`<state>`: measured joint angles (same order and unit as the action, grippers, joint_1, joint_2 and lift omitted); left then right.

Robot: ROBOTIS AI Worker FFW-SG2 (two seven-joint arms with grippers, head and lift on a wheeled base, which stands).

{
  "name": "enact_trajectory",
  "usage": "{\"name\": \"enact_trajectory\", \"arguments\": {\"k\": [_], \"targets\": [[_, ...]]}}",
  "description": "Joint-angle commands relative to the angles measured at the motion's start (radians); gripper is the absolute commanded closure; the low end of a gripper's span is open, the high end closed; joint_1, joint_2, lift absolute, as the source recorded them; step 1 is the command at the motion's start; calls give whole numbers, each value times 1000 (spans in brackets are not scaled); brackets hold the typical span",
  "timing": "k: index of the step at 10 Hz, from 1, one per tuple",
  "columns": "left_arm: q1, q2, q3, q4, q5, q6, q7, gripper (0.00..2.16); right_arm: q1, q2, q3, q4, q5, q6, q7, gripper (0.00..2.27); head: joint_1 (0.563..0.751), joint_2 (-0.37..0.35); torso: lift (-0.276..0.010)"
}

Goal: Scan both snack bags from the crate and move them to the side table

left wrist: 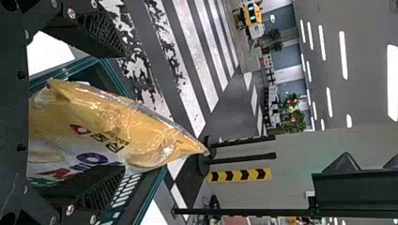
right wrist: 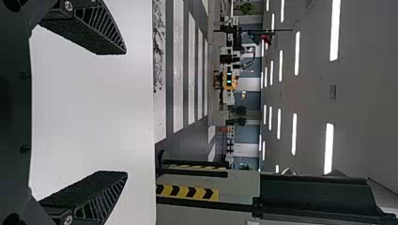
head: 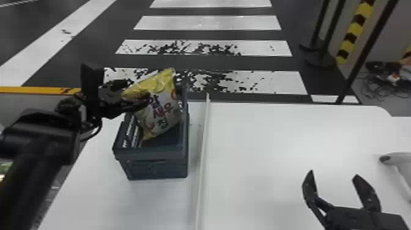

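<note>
In the head view my left gripper (head: pixel 136 95) is at the upper left side of a yellow and white snack bag (head: pixel 163 105). The bag leans in the dark blue-grey crate (head: pixel 157 165), its top rising above the rim. From the left wrist, my left gripper (left wrist: pixel 123 110) stands open with the snack bag (left wrist: pixel 108 126) between its widely spread fingers; the lower finger overlaps the bag's edge. Over the white table at the lower right, my right gripper (head: pixel 333 174) is open, and in its own wrist view the right gripper (right wrist: pixel 126 112) holds nothing.
A thin white raised strip (head: pixel 202 159) runs along the table (head: pixel 263 137) just right of the crate. A white object with a dark tip (head: pixel 397 165) is at the right edge. Black posts (head: pixel 328 33) stand on the floor beyond.
</note>
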<state>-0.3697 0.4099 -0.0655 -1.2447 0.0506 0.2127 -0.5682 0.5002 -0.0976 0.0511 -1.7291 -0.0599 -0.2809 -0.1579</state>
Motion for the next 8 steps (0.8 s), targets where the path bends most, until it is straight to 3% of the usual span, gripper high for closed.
{"name": "enact_trajectory", "arguments": {"k": [1,2,3,4,8], "targets": [[-12,-2,-25,24,-38,-2,-19,461,0,-2,-1,2,-5,-5,0,76,695,59,-99],[-14,-3,-34,25,-55,-2,-33,1062,1,-2,-1,5,-6,-8,1,76,695,51,-99],[-14,-5,-34,28,-57,8,-25,1943,1,-2,-1,5,-8,-8,1,76,695,44,-99],[-12,-2,-36,27,-77,29,-10,2138,1,-2,-1,6,-8,-11,1,76,695,43,-99],[60,9,41,-98,-68,47,50,2138,0,-1,1,10,-8,-11,1,76,695,69,-99]]}}
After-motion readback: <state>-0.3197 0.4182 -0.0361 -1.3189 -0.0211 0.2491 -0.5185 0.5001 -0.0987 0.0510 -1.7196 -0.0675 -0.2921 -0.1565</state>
